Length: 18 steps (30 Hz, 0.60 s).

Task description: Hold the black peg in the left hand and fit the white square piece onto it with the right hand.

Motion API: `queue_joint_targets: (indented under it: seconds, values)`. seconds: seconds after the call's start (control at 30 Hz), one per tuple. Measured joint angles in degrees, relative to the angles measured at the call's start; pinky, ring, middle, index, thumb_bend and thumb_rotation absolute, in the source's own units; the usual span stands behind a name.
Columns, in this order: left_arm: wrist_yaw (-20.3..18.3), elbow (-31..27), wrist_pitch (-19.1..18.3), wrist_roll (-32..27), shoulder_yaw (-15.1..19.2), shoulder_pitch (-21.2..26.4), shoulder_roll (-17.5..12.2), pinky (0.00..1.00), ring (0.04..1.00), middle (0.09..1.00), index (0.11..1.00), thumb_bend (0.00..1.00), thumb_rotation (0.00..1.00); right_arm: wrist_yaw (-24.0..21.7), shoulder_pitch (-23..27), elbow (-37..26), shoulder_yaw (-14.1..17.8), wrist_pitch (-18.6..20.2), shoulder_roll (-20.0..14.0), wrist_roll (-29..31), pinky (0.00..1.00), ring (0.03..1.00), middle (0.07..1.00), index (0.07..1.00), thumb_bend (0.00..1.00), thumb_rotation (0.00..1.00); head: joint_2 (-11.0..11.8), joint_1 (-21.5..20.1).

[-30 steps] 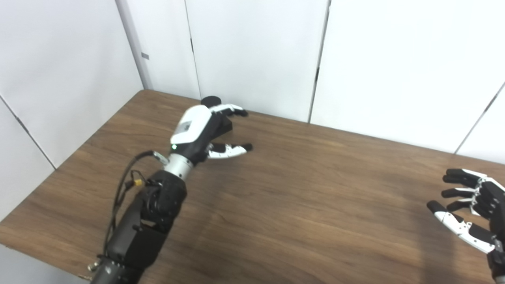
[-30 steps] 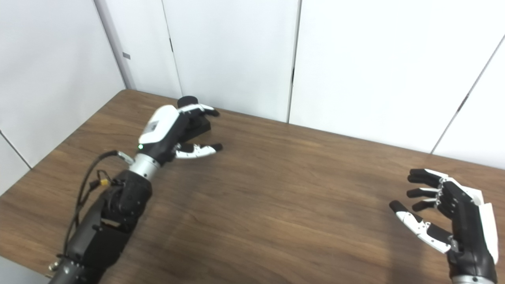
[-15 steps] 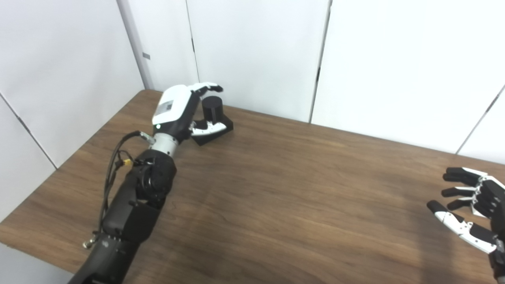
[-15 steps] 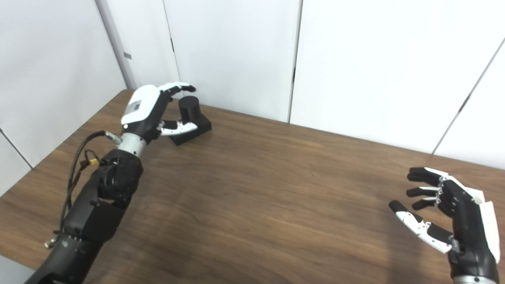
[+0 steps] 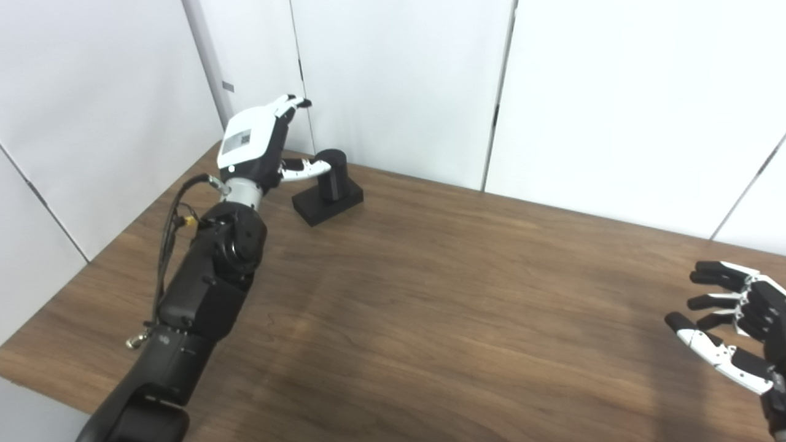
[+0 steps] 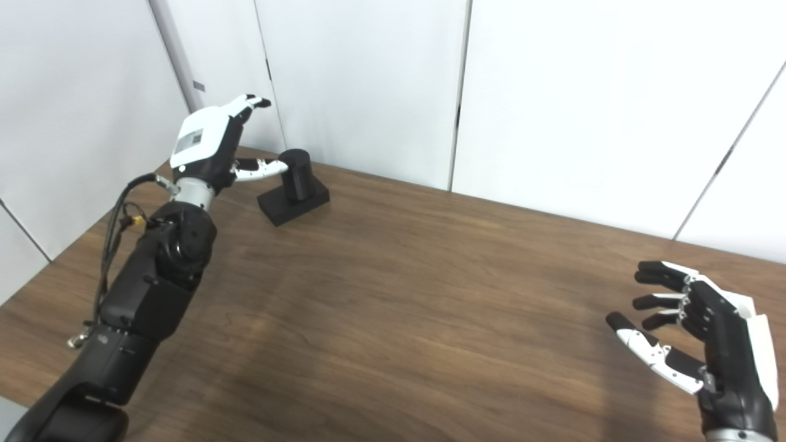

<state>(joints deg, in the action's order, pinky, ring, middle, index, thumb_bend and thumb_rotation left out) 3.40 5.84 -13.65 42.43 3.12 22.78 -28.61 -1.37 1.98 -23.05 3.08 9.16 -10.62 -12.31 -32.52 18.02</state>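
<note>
Left eye view: black peg (image 5: 332, 175) upright on its square black base at far left corner of wooden table (image 5: 466, 294), near white wall panels (image 5: 399, 86). Left hand (image 5: 261, 144) now raised above and left of peg, fingers spread, holding nothing, thumb tip just beside peg's top; a second ago low over the base, covering it. Right hand (image 6: 706, 334) unchanged at table's near right, fingers apart, empty, well apart from peg.
</note>
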Motion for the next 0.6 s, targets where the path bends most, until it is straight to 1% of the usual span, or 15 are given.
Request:
queue_joint_targets:
  seconds: [0.1, 0.2, 0.4, 0.5, 0.6]
  values:
    - [-0.6, 0.1, -3.3, 0.3, -0.2, 0.1, -0.3, 0.74, 0.915, 0.916, 0.824, 0.80, 0.42, -0.1, 0.0, -0.1, 0.0, 0.2, 0.1, 0.2, 0.41, 0.548, 0.676, 0.667, 0.44, 0.00, -0.2, -0.1]
    - [-1.4, 0.4, -5.8, 0.7, -1.0, 0.3, -0.3, 0.73, 0.908, 0.909, 0.807, 0.82, 0.44, -0.2, 0.0, -0.6, 0.0, 0.6, 0.3, 0.3, 0.39, 0.532, 0.671, 0.663, 0.43, 0.00, -0.4, 0.0]
    - [-2.2, 2.8, -8.3, 0.7, -3.2, 1.8, -0.6, 0.72, 0.919, 0.914, 0.804, 0.86, 0.52, -0.2, 0.3, -0.9, 0.0, 0.9, 0.3, 0.3, 0.42, 0.563, 0.683, 0.667, 0.44, 0.00, -0.5, -0.1]
    - [-2.7, 3.1, -8.7, 0.8, -4.3, 2.3, -1.0, 0.73, 0.924, 0.917, 0.797, 0.88, 0.58, -0.2, 0.2, -1.2, 0.0, 1.8, 0.3, 0.2, 0.43, 0.569, 0.688, 0.675, 0.44, 0.00, -0.6, -0.1]
    - [-4.1, 4.4, -9.1, 0.6, -5.4, 2.7, -1.3, 0.73, 0.938, 0.927, 0.786, 0.91, 0.63, -0.2, 0.2, -1.2, 0.0, 1.9, 0.3, 0.2, 0.43, 0.569, 0.691, 0.677, 0.44, 0.00, -0.6, -0.1]
